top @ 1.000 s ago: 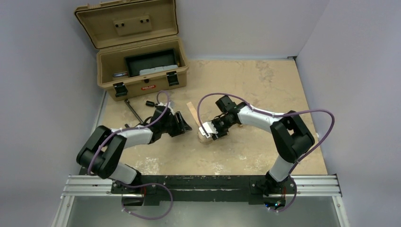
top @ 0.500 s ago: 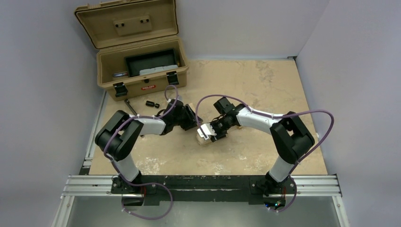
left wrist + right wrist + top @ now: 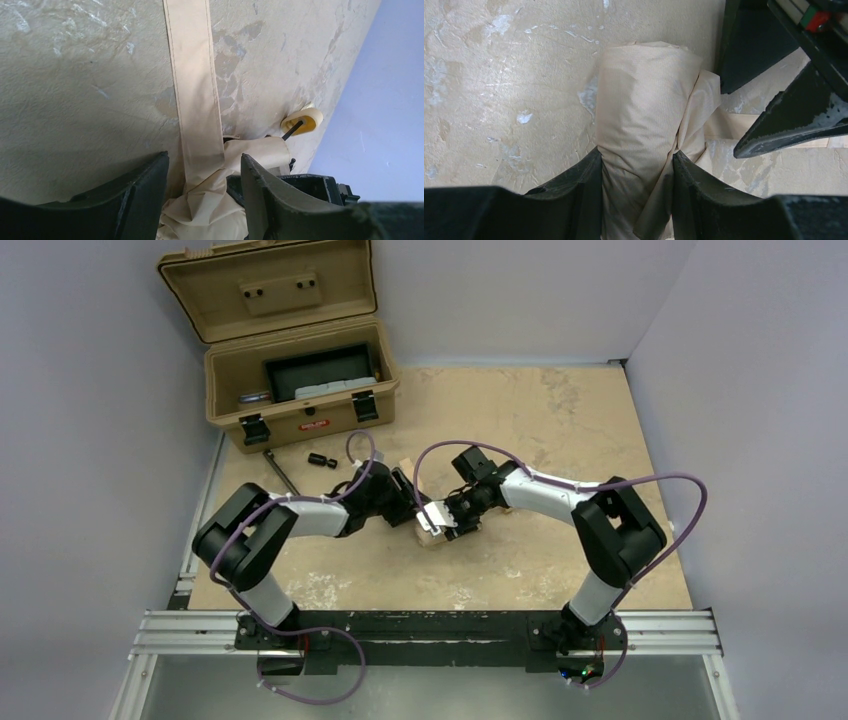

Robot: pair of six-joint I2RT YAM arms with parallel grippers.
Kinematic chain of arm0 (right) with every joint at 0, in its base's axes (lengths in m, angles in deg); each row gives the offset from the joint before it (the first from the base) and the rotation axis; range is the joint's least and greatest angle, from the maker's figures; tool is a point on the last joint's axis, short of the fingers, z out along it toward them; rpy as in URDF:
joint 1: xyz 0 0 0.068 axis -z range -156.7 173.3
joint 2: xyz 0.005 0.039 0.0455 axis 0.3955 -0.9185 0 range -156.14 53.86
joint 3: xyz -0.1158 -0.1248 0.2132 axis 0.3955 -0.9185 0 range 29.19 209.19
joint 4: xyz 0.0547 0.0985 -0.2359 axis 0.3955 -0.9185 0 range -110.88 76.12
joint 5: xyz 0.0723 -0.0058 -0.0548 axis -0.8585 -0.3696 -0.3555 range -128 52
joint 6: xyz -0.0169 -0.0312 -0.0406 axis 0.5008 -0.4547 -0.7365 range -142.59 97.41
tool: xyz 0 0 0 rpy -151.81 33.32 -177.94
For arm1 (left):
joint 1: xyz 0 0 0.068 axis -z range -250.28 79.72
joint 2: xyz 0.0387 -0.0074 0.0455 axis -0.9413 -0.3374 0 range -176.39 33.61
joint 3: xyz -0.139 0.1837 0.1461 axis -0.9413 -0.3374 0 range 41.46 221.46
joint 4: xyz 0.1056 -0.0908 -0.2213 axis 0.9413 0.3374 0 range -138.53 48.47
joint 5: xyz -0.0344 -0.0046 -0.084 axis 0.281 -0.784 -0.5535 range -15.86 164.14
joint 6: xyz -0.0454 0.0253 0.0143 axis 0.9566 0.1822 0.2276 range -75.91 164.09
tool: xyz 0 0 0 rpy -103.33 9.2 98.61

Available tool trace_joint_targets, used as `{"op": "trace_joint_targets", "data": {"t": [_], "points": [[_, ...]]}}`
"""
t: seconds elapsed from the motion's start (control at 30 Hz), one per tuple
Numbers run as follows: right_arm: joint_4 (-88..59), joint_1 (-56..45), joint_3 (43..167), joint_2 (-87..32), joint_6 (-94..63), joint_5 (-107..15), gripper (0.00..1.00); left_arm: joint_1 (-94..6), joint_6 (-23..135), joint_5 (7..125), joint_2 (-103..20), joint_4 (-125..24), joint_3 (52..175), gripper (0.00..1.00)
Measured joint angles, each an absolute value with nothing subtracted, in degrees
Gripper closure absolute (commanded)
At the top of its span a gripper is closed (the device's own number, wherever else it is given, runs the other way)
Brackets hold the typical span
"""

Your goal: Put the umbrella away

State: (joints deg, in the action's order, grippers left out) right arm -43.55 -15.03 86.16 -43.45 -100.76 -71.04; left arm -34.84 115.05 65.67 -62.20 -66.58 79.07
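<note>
Our right jaws are pressed in on the umbrella (image 3: 639, 100), pinching the rolled bundle at its waist so that the beige cloth bulges above the grip. Our left jaws stand spread on either side of the strap (image 3: 192, 75). They are not closed on it, and a sliver of gap shows on each side. The strap runs flat away from them across the surface (image 3: 560, 420), and its root is buried in the crumpled cloth below.

The umbrella lies on the surface between our two arms, well apart from the open case (image 3: 300, 405) at the far left. In the left wrist view a pale round knob (image 3: 301, 122) on a thin dark stem sticks out of the bundle's far end.

We judge the umbrella to be light and soft outside, with a stiff core of shaft and ribs. The cloth looks smooth and loosely rolled, so it is likely to slide or unroll if squeezed only at the skin. Mid-bundle, where we hold it now, seems the firmest place to take it.

The strap looks thin and limp and lies flat, so we expect it to be hard to lift unless we take it close to its root. The ribs are probably delicate, so a hard squeeze is a risk.
</note>
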Motion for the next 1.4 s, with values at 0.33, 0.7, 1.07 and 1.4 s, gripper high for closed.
{"op": "trace_joint_targets", "data": {"t": [0.33, 0.7, 1.07, 1.4], "points": [[-43.11, -15.6, 85.37, -42.75, -99.93, -70.95, 0.94, -34.62, 115.11, 64.49, -61.83, -69.02, 77.21, 0.49], [-42.89, -15.73, 85.37, -42.71, -99.01, -70.8, 0.94, -32.26, 114.7, 63.02, -67.49, -66.55, 81.76, 1.0], [-42.26, -18.96, 85.7, -42.64, -96.43, -68.57, 0.96, -32.59, 108.19, 62.83, -68.54, -53.2, 89.71, 1.0], [-40.07, -21.72, 84.98, -41.01, -93.18, -64.33, 0.97, -33.92, 103.38, 58.67, -71.29, -44.98, 95.79, 1.0]]}}
